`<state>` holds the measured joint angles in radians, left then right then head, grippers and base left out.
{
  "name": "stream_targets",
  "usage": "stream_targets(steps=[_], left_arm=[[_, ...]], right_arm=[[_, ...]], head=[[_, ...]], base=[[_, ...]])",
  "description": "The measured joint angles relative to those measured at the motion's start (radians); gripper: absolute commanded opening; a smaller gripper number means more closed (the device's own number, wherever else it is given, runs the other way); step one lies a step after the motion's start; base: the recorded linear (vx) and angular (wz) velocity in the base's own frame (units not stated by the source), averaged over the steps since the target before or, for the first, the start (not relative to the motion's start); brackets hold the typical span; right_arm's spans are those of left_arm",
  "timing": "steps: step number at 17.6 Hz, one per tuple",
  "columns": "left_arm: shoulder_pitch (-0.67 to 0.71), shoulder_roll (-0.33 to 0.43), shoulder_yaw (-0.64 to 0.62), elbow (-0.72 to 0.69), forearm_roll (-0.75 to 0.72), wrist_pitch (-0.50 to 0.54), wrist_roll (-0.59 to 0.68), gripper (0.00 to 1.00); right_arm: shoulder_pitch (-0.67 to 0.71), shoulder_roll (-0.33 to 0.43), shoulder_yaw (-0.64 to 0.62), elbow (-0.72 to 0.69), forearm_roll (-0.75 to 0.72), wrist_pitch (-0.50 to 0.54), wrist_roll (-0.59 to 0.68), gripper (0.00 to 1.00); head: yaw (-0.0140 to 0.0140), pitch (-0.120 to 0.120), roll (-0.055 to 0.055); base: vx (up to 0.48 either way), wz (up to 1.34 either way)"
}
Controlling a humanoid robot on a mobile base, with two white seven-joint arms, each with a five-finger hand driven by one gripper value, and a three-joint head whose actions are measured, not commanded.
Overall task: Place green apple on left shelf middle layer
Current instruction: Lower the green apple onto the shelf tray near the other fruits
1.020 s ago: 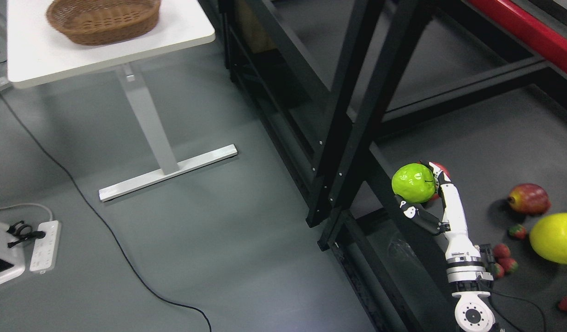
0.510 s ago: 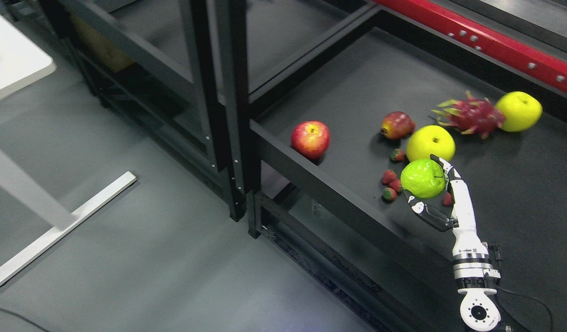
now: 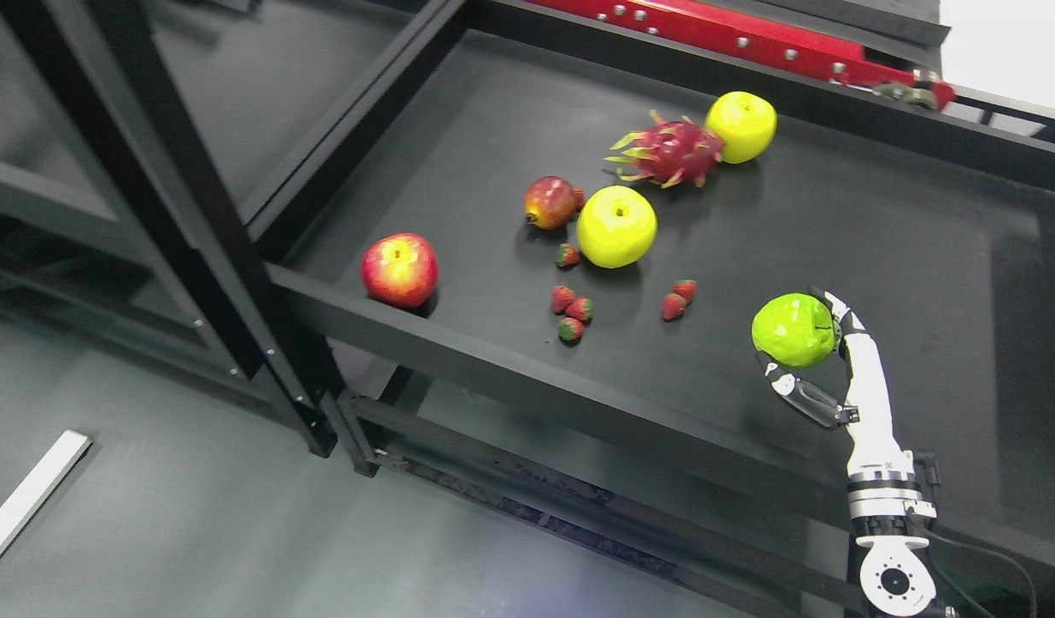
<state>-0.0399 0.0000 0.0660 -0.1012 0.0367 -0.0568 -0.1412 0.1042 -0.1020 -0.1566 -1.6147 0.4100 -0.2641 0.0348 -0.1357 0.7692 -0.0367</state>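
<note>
My right hand (image 3: 815, 360) rises from the lower right and is shut on the green apple (image 3: 793, 330), with the thumb under it and the fingers behind it. It holds the apple above the right part of a black shelf layer (image 3: 922, 257). A second black shelf unit (image 3: 235, 112) stands to the left, behind a black post (image 3: 175, 215). My left arm is out of view.
On the black shelf lie a red apple (image 3: 399, 269), two yellow apples (image 3: 616, 226) (image 3: 741, 126), a dragon fruit (image 3: 669, 154), a small red fruit (image 3: 550, 202) and several strawberries (image 3: 574, 309). A red beam (image 3: 733, 39) runs along the back. Grey floor lies at lower left.
The whole view has swung to the right, bringing the fruit shelf into view and the white table out. My right hand holds the green apple as before.
</note>
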Motion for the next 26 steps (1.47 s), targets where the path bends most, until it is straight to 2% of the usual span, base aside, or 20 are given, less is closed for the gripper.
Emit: stream_targets(steps=[6, 13, 18, 19, 20, 22, 24, 26], left_arm=[[0.000, 0.000, 0.000, 0.000, 0.000, -0.001, 0.000, 1.00], [0.000, 0.000, 0.000, 0.000, 0.000, -0.001, 0.000, 1.00], [0.000, 0.000, 0.000, 0.000, 0.000, -0.001, 0.000, 1.00], [0.000, 0.000, 0.000, 0.000, 0.000, -0.001, 0.000, 1.00], [0.000, 0.000, 0.000, 0.000, 0.000, -0.001, 0.000, 1.00], [0.000, 0.000, 0.000, 0.000, 0.000, -0.001, 0.000, 1.00], [0.000, 0.000, 0.000, 0.000, 0.000, -0.001, 0.000, 1.00], [0.000, 0.000, 0.000, 0.000, 0.000, -0.001, 0.000, 1.00]], right_arm=[[-0.011, 0.000, -0.003, 0.004, 0.001, 0.005, 0.004, 0.01], [-0.065, -0.003, 0.005, 0.019, 0.008, 0.069, 0.009, 0.03], [-0.123, -0.014, 0.037, 0.087, 0.018, 0.118, 0.065, 0.06], [-0.140, -0.017, 0.044, 0.109, 0.019, 0.121, 0.072, 0.09], [-0.153, -0.019, 0.050, 0.128, 0.021, 0.127, 0.079, 0.18], [-0.184, -0.023, 0.062, 0.163, 0.023, 0.142, 0.085, 0.95], [-0.209, -0.027, 0.071, 0.191, 0.024, 0.167, 0.086, 1.00], [-0.224, -0.029, 0.078, 0.214, 0.022, 0.194, 0.088, 1.00]], head=[[0.0000, 0.000, 0.000], [0.0000, 0.000, 0.000], [0.0000, 0.000, 0.000], [0.0000, 0.000, 0.000], [0.0000, 0.000, 0.000], [0.0000, 0.000, 0.000], [0.0000, 0.000, 0.000], [0.0000, 0.000, 0.000]], base=[[0.083, -0.33], [0.081, -0.13], [0.108, -0.03], [0.104, 0.05], [0.125, 0.08], [0.109, 0.07], [0.084, 0.04], [0.062, 0.02]])
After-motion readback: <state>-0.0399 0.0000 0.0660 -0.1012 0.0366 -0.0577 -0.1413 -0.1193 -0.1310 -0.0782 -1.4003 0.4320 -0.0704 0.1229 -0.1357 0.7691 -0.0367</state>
